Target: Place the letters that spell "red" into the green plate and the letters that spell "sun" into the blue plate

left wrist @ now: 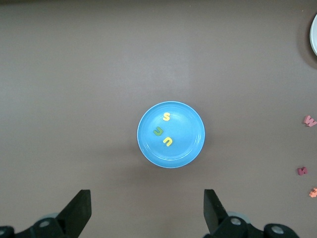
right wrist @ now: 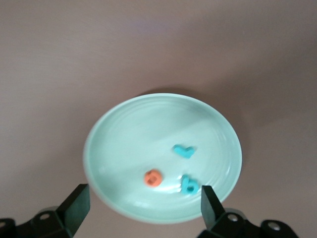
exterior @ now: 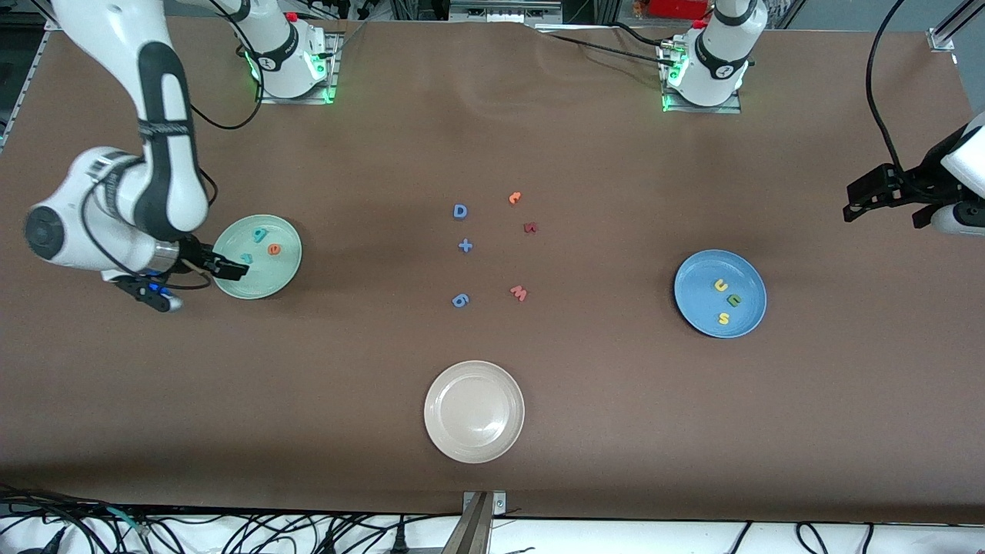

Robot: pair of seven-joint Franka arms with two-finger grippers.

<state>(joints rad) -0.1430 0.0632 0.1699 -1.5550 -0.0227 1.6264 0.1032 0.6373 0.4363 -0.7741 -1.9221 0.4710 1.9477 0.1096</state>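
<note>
- green plate (exterior: 285, 278): 1, at the right arm's end of the table. Holds 3 letters: teal r (exterior: 246, 258), orange e (exterior: 274, 248), teal d (exterior: 260, 235). All three lie flat inside the rim, apart from one another.
- right gripper (exterior: 225, 268): over the plate's edge on the right arm's side, fingers spread wide, nothing between them. In the right wrist view the r (right wrist: 184, 150), e (right wrist: 153, 177) and d (right wrist: 189, 185) lie in the plate (right wrist: 124, 134) just ahead of the fingertips, the e and d closest to them.
- blue plate (exterior: 696, 273): 1, toward the left arm's end. Holds 3 letters: yellow u (exterior: 721, 285), green n (exterior: 734, 301), yellow s (exterior: 724, 318), in a short row, close but not touching.
- left gripper (exterior: 881, 192): parked high, over bare table at the left arm's end, jaws wide open, empty. Left wrist view looks straight down on the blue plate (left wrist: 188, 148) well ahead of the fingers.
- Loose letters mid-table, 6, well away from both grippers: blue D (exterior: 459, 211), blue plus (exterior: 465, 246), blue 6-shape (exterior: 460, 300), orange letter (exterior: 515, 198), dark red letter (exterior: 529, 228), red w (exterior: 519, 292).
- beige-white plate (exterior: 439, 385): 1, nearest the front camera, nothing in it.
</note>
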